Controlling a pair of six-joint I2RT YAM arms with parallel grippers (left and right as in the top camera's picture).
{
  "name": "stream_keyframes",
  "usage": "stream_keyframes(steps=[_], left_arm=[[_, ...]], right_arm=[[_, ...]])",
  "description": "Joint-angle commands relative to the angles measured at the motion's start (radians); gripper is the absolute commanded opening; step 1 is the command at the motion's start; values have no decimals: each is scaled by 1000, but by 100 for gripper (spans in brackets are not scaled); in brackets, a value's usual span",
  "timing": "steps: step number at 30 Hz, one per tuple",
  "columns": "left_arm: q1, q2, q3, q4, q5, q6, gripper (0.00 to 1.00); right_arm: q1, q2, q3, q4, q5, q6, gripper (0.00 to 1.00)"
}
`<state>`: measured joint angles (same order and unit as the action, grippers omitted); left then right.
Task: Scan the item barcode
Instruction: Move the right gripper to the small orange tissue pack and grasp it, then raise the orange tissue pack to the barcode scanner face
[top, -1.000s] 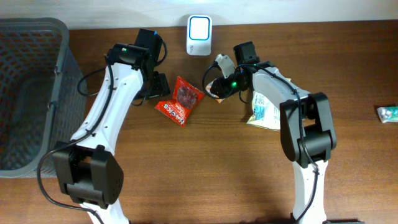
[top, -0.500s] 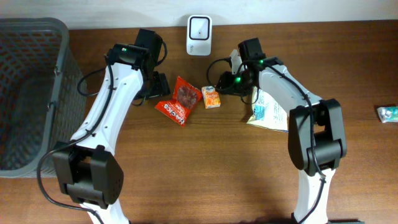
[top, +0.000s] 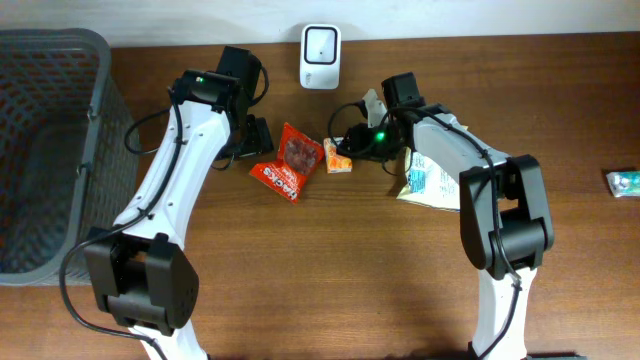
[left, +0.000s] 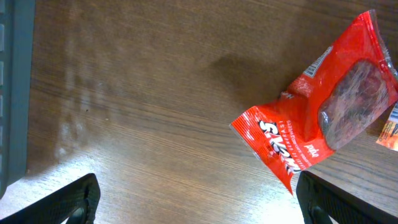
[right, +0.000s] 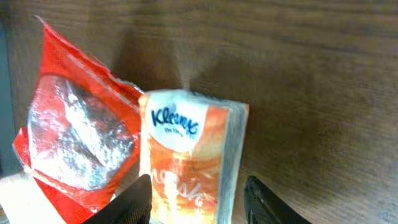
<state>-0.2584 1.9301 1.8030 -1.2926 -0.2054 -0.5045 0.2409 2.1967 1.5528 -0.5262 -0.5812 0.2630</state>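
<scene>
Grey basket (top: 105, 80) left, interior dim, contents unclear; tissue pack (top: 338, 157) outside

Below the white box-shaped scanner (top: 320, 43) lie a red crinkly snack packet (top: 290, 160), slightly left, and a small orange tissue pack (top: 338, 157), slightly right; grey mesh basket (top: 104, 60) far left

The window of the scanner (top: 320, 44) glows bright a second ago; now it is dim. My right end effector (top: 347, 150) is back down at the orange tissue pack (top: 337, 157). Half a second ago it stands away, nearer to the scanner, and the pack lies alone on the surface (top: 300, 260). Its fingers (right: 135, 200) now flank the pack; I cannot tell if they press it.
</scene>
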Motion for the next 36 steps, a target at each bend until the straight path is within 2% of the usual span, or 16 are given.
stream_keyframes(steps=[1, 7, 8, 10, 11, 15, 23, 25, 26, 29, 30, 31, 32, 33, 34, 36], left_arm=[[5, 2, -2, 1, 3, 12, 99], [5, 2, -2, 1, 3, 12, 99], [5, 2, -2, 1, 3, 12, 99], [5, 2, -2, 1, 3, 12, 99], [5, 2, -2, 1, 3, 12, 99], [5, 2, -2, 1, 3, 12, 99], [5, 2, -2, 1, 3, 12, 99], [5, 2, -2, 1, 3, 12, 99], [5, 2, -2, 1, 3, 12, 99], [5, 2, -2, 1, 3, 12, 99], [5, 2, -2, 1, 3, 12, 99], [5, 2, -2, 1, 3, 12, 99], [5, 2, -2, 1, 3, 12, 99], [5, 2, -2, 1, 3, 12, 99], [5, 2, -2, 1, 3, 12, 99], [5, 2, -2, 1, 3, 12, 99]], right_arm=[[-6, 19, -11, -11, 43, 0, 47], [21, 61, -12, -1, 39, 1, 47], [34, 67, -12, 3, 39, 5, 43], [33, 65, -11, 5, 13, 21, 4], [18, 64, -3, 20, -109, 27, 4], [-108, 64, 37, 235, -930, 27, 4], [-137, 63, 36, 270, -946, 64, 4], [-132, 63, 37, 270, -800, 143, 4], [-128, 55, 37, 286, -652, 235, 4], [-100, -2, 117, 274, -136, 239, 4], [-74, -16, 198, 191, 194, 142, 4], [-41, -18, 260, 167, 415, 35, 4], [-6, -18, 287, 188, 611, -43, 4], [43, -17, 290, 283, 792, -204, 4], [89, 2, 290, 392, 856, -426, 4], [142, 66, 290, 574, 855, -681, 4]])
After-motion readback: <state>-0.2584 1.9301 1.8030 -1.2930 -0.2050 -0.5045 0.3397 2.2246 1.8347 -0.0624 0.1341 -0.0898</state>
